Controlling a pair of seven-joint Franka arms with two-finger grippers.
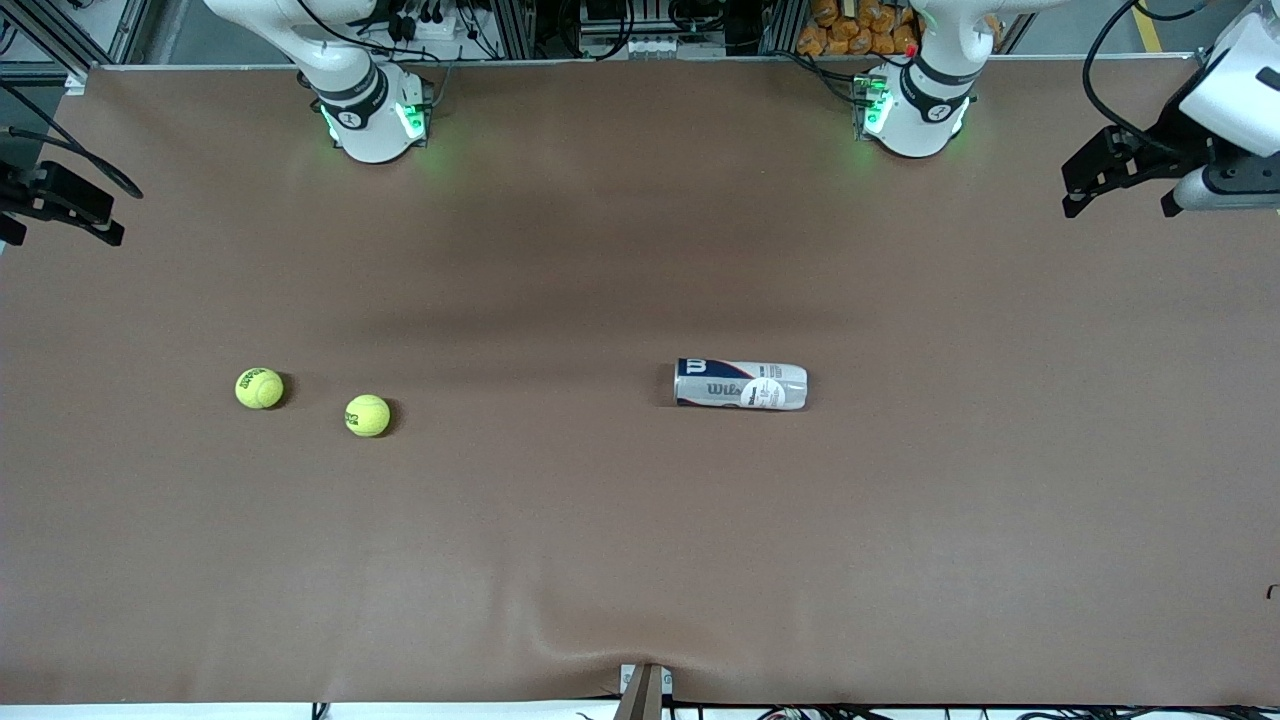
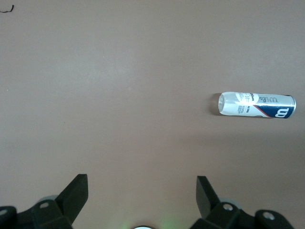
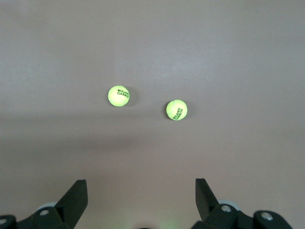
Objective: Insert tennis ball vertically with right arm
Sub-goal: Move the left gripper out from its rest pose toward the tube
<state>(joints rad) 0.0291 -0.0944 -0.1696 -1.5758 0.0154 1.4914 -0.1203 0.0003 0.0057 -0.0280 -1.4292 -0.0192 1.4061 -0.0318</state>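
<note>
Two yellow tennis balls lie on the brown table toward the right arm's end: one ball (image 1: 259, 388) (image 3: 118, 96), and a second ball (image 1: 367, 415) (image 3: 176, 110) slightly nearer the front camera. A white and blue ball can (image 1: 741, 384) (image 2: 256, 105) lies on its side near the table's middle. My right gripper (image 1: 60, 225) (image 3: 141, 186) hangs open and empty high over the right arm's end of the table. My left gripper (image 1: 1119, 205) (image 2: 142, 183) hangs open and empty over the left arm's end.
The brown mat (image 1: 640, 560) has a raised wrinkle at its edge nearest the front camera. The two arm bases (image 1: 370, 110) (image 1: 915, 110) stand along the edge farthest from that camera. Cables and boxes sit off the table past the bases.
</note>
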